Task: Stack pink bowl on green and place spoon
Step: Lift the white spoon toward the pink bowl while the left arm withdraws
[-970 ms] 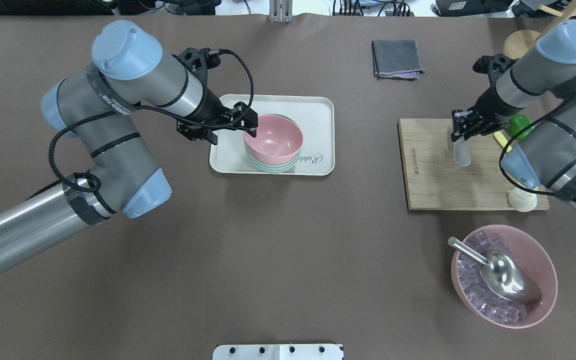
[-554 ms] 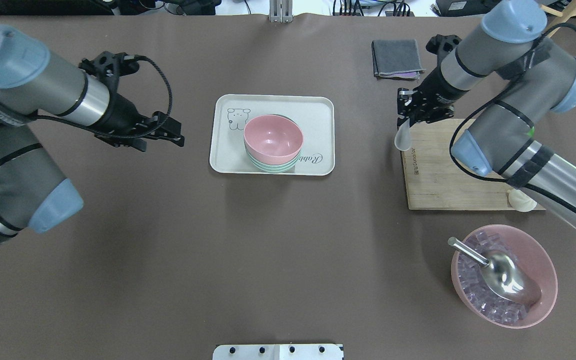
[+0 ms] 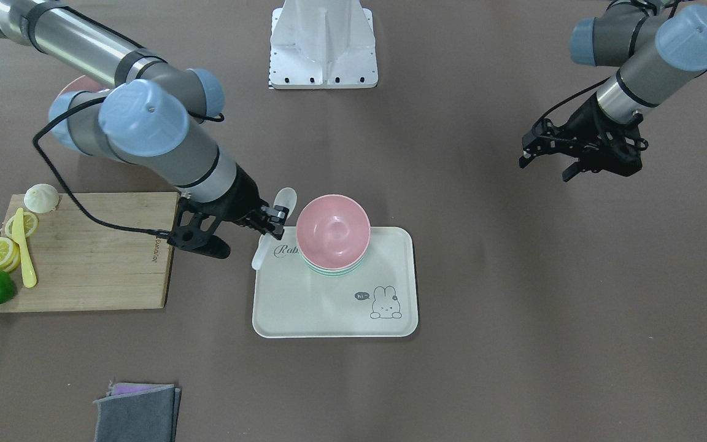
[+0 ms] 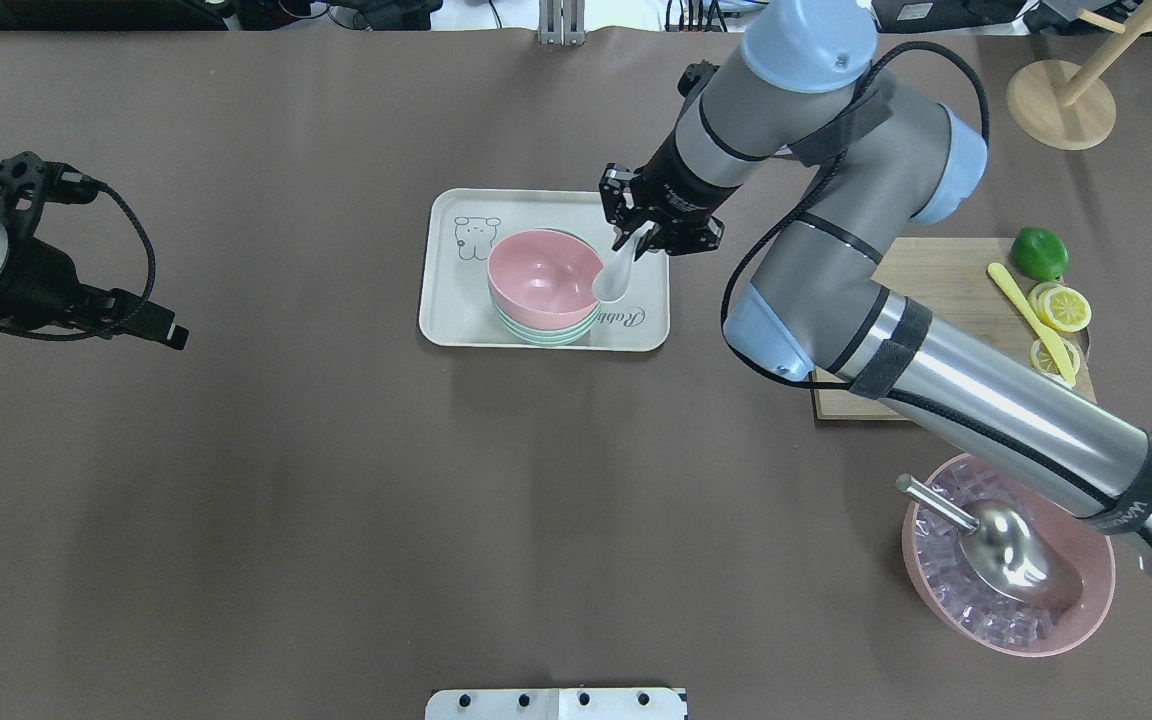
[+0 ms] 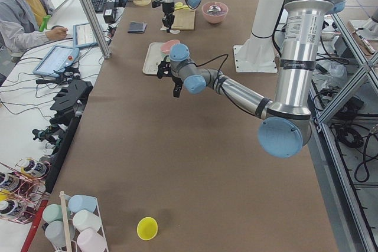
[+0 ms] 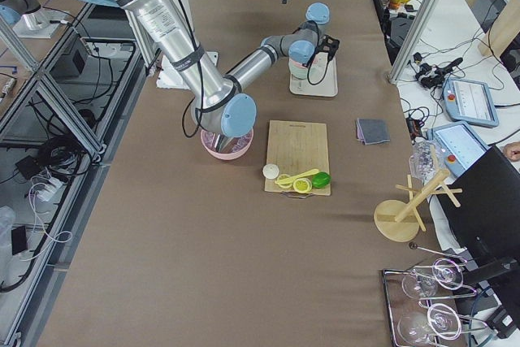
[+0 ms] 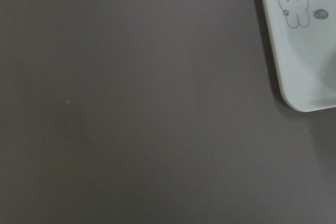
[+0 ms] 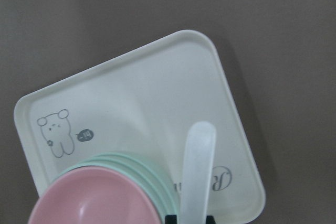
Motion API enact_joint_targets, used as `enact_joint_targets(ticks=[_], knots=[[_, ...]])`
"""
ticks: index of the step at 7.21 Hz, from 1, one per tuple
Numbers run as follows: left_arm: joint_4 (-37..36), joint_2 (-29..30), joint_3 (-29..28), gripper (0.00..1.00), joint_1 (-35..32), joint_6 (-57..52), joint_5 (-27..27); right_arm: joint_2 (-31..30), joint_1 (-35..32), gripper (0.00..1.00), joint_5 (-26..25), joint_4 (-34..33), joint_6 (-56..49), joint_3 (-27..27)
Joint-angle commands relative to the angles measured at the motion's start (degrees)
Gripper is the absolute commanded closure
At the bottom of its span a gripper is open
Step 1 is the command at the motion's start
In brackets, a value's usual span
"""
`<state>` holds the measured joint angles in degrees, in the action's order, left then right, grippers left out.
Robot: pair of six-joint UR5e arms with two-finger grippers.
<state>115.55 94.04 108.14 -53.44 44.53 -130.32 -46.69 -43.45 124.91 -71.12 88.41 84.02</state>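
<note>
1. In the overhead view a cream tray (image 4: 456, 300) lies at upper centre of the brown table (image 4: 536, 500). Right of it is a wooden cutting board (image 4: 966, 290), partly hidden by the right arm crossing over it.
2. At the board's right end are a lime (image 4: 1040, 252), lemon slices (image 4: 1064, 306) and a yellow knife (image 4: 1026, 315). A large pink bowl (image 4: 1091, 610) of clear cubes with a steel scoop (image 4: 1021, 555) sits at lower right, and a wooden stand (image 4: 1061, 105) at upper right. A folded grey cloth (image 3: 135, 414) shows at lower left of the front-facing view.
3. The tray is matte, round-cornered and shallow-rimmed, printed with a cartoon animal and script lettering. The board shows straight wood grain.
4. The pink bowl (image 4: 541, 272) is glossy, round and plain. It sits nested on the green bowl (image 4: 541, 336), whose pale mint layered rims show beneath it, near the tray's middle.
5. The spoon (image 4: 618, 268) is white and glossy with a deep oval scoop. It hangs tilted over the tray's right part, the scoop just beside the pink bowl's right rim.
6. The right gripper (image 4: 642, 234) has its jaws clamped on the spoon's handle.
7. The left gripper (image 3: 545, 167), at upper right of the front-facing view and well apart from the tray, has its jaws spread with nothing between them.
</note>
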Motion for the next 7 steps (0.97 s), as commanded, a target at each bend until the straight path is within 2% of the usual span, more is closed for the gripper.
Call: enact_joint_targets(ticks=[1, 3, 4, 5, 7], knots=[[0.03, -0.26, -0.3, 0.02, -0.44, -1.02, -0.2, 1.95, 1.7, 1.0, -2.39, -1.21, 1.76, -0.35], [0.03, -0.08, -0.48, 0.02, -0.35, -1.02, -0.19, 3.08, 2.22, 1.0, -4.58, -1.04, 2.89, -2.36], [0.03, -0.17, -0.39, 0.02, -0.35, -1.02, -0.19, 3.7, 2.4, 0.96, -4.68, -0.86, 2.99, -3.15], [-0.06, -0.08, -0.48, 0.02, -0.35, -1.02, -0.19, 3.79, 2.49, 0.02, -4.77, -0.95, 3.08, -3.25], [-0.06, -0.08, -0.74, 0.02, -0.35, -0.94, -0.19, 3.36, 1.62, 0.0, -3.9, -0.6, 2.47, -3.07]])
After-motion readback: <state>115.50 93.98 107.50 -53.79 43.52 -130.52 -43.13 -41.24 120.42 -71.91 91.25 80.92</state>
